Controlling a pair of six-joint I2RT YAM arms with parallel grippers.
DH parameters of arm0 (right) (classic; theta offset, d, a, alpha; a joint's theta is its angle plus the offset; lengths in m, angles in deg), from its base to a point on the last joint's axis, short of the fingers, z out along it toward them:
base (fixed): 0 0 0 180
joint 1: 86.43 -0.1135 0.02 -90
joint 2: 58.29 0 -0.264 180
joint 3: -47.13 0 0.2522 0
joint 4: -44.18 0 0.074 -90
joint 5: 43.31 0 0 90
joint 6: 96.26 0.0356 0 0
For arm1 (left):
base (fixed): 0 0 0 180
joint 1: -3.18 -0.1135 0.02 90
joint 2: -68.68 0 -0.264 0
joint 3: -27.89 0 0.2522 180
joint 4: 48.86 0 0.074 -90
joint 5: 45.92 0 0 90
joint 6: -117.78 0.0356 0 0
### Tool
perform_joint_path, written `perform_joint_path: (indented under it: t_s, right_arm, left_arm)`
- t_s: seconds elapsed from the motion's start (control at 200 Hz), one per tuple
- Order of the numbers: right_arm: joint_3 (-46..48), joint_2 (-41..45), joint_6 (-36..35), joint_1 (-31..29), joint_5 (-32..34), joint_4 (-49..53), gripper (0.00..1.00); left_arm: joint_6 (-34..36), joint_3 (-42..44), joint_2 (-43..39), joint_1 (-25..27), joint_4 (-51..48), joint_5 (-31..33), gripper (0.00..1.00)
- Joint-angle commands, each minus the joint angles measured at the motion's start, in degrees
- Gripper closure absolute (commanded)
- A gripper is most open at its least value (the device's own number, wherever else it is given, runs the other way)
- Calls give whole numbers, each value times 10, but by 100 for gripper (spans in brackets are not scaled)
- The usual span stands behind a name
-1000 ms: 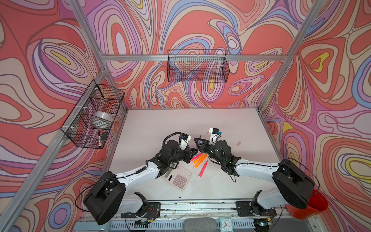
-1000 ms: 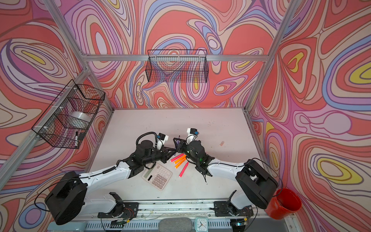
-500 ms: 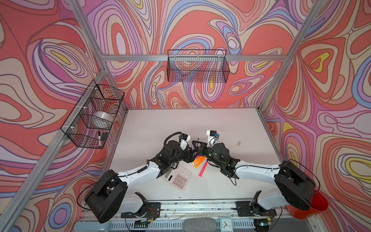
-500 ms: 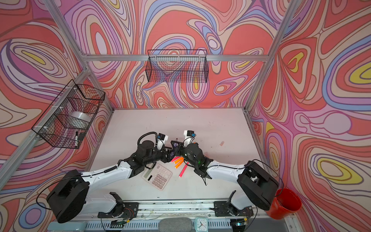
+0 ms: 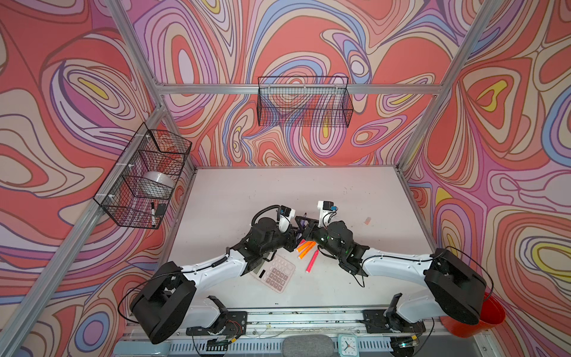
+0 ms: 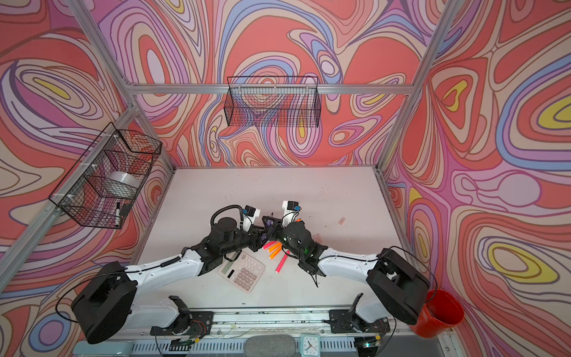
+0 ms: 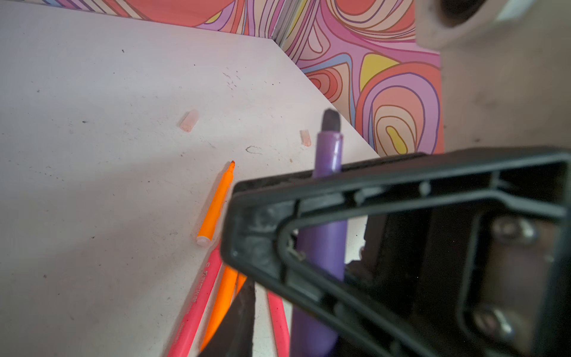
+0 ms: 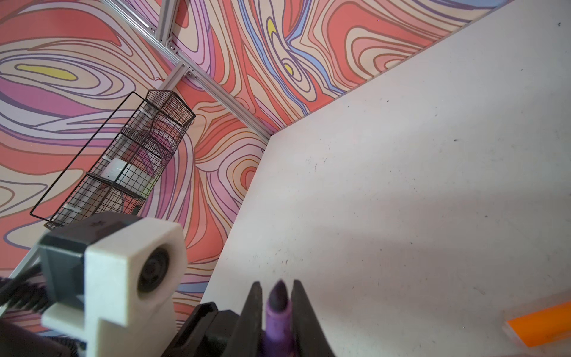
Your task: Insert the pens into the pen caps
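My right gripper (image 8: 275, 286) is shut on the purple pen (image 8: 279, 312), whose dark tip pokes out between its fingers. Both grippers meet above the table's middle in both top views, the right gripper (image 5: 305, 224) nose to nose with the left gripper (image 5: 295, 238). In the left wrist view the purple pen (image 7: 327, 247) runs down toward my left jaws. One left finger (image 7: 238, 324) stands apart from it with a gap; the other is hidden. Orange pens (image 5: 306, 247) and a pink pen (image 5: 312, 265) lie below the grippers. Two pen caps (image 7: 189, 120) (image 7: 305, 137) lie farther off on the table.
A pink calculator (image 5: 275, 273) lies under the left forearm. A wire basket (image 5: 142, 176) on the left wall holds a tape roll and a black-and-white marker (image 5: 153, 213). Another basket (image 5: 304, 102) hangs on the back wall. A red bucket (image 5: 475, 321) stands at the front right.
The right gripper has moved left with the purple pen, closing up against the left gripper. The pens on the table have not moved.
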Motion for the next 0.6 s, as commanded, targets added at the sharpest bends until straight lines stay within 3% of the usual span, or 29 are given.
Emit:
perform_joint_path:
  t_s: [0.0,0.225,0.33,0.511,0.596]
  right_arm:
    - [-6,-2,5,-20,-21,-11,100]
    - [-2,-6,7,-28,-14,-15,100]
    - [-2,-3,4,-28,-9,-12,100]
    - [-6,21,-12,-28,9,34,61]
    - [-6,46,-25,-28,28,68,45]
  left_arm:
    - [8,-6,1,-8,39,27,74]
    - [9,-14,0,-7,30,34,100]
    - [8,-13,-2,-8,26,42,100]
    - [34,4,-23,-8,50,85,100]
    - [104,31,-42,-8,115,97,100]
